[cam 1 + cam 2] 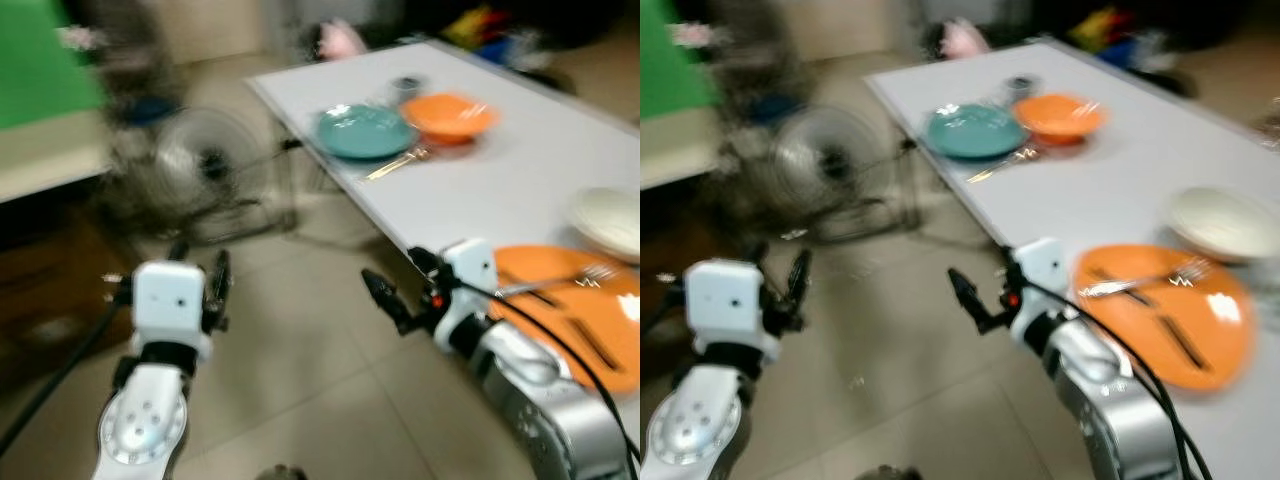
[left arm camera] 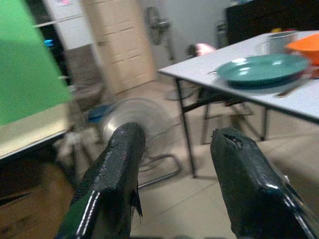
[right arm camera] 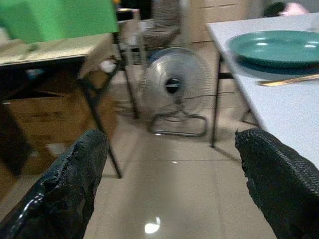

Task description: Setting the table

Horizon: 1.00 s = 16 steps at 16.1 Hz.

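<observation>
left pincer: over the floor tiles, fingers spread apart, nothing between them; wrist view shows both fingers with a wide gap
right pincer: just off the near desk edge, over the floor, fingers parted and empty; wrist view shows the two black fingers far apart
desk: white, to the right of and beyond the right pincer; its long edge runs just beside that pincer
near orange plate: on the desk right of the right pincer, close to the right wrist; dark cutlery pieces lie across it, blurred
fork: silver, resting on the near orange plate, tines pointing away from the right pincer
white bowl: on the desk beyond the near orange plate, further right of the right pincer
teal plate: on the desk well ahead of the right pincer, near the far corner
orange bowl: touching or just beside the teal plate, on the side away from the left pincer
gold utensil: lies on the desk at the teal plate's near rim, type unclear
cup: small, grey, behind the teal plate; blurred
floor fan: on the floor ahead of the left pincer, between it and the desk's far corner
green board: far ahead and left of the left pincer
cardboard box: under a side table, ahead of the right pincer in its wrist view
blur: head views smeared
</observation>
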Available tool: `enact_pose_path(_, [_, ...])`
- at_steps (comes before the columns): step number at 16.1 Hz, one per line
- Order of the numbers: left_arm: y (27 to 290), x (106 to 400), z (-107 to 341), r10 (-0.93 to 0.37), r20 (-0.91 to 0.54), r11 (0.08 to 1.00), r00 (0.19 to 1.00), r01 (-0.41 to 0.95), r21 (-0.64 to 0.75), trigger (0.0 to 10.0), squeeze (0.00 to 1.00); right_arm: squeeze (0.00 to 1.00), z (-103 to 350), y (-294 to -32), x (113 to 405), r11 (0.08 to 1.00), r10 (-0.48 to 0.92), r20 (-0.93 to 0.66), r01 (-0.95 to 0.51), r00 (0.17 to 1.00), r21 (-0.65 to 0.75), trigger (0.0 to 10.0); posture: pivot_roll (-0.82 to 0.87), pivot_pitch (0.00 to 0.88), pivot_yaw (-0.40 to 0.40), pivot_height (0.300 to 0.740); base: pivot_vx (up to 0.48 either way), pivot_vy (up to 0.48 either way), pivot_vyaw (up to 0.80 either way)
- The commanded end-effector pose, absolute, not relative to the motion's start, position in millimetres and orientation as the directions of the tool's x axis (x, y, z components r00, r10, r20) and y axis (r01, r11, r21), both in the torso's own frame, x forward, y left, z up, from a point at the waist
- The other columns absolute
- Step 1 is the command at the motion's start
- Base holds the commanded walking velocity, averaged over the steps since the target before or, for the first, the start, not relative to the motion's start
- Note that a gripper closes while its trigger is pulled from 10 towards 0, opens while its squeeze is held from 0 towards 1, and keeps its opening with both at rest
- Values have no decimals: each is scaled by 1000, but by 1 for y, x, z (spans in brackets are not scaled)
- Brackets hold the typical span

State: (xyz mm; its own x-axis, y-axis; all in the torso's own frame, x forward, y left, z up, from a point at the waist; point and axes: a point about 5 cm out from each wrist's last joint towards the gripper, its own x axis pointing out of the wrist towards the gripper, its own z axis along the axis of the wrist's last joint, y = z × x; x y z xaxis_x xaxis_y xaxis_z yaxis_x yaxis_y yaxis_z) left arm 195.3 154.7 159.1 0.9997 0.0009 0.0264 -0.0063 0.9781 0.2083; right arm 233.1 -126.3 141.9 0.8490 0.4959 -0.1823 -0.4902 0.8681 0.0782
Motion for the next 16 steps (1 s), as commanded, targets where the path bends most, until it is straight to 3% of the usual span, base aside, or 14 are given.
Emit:
enact_pose_path(1, [157,195,163,4,48,973,999,-15,229,10000,0,0,144,-123,233,859,512,-169,-505,842,88,10000,-72,22,32,740,0,0,800])
enact_pose_path(5, [158,192,164,-1,52,973,999,-11,229,10000,0,0,145,-124,235,859,512,-160,-502,844,98,10000,-65,25,27,740,0,0,800])
enact_pose_path(16, [159,188,165,9,65,976,998,-23,216,10000,0,0,145,-120,238,831,556,-156,-546,816,106,10000,-52,27,7,740,295,0,800])
